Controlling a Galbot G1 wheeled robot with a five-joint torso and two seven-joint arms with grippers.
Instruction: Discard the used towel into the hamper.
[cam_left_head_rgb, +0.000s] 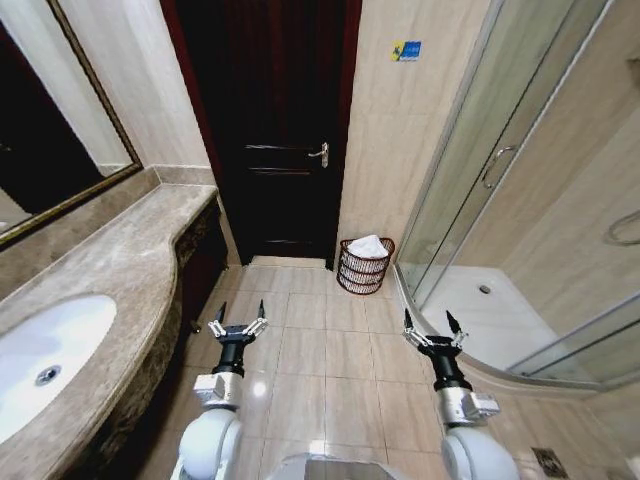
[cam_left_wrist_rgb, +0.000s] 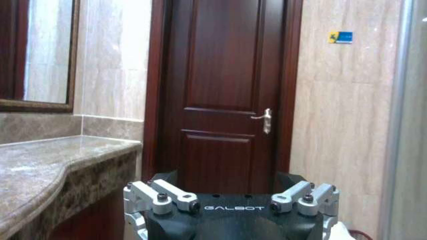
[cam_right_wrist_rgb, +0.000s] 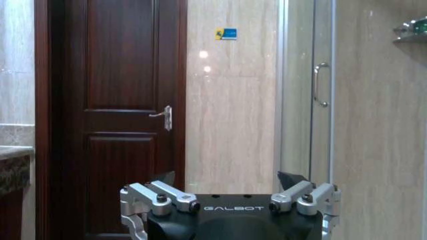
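The hamper (cam_left_head_rgb: 365, 272), a small round dark wire basket, stands on the floor against the wall between the door and the shower. A white towel (cam_left_head_rgb: 367, 245) lies bunched inside it, rising above the rim. My left gripper (cam_left_head_rgb: 241, 312) hovers open and empty over the floor tiles beside the vanity, well short of the hamper. My right gripper (cam_left_head_rgb: 428, 320) is open and empty too, near the shower's curved threshold. In the left wrist view my left gripper (cam_left_wrist_rgb: 227, 181) points at the door. In the right wrist view my right gripper (cam_right_wrist_rgb: 227, 178) faces the wall beside the door.
A marble vanity counter (cam_left_head_rgb: 120, 270) with a white sink (cam_left_head_rgb: 45, 355) runs along the left under a mirror. A dark wooden door (cam_left_head_rgb: 275, 130) stands shut straight ahead. The glass shower enclosure (cam_left_head_rgb: 500, 170) with its raised curved base fills the right. Beige floor tiles (cam_left_head_rgb: 330, 350) lie between.
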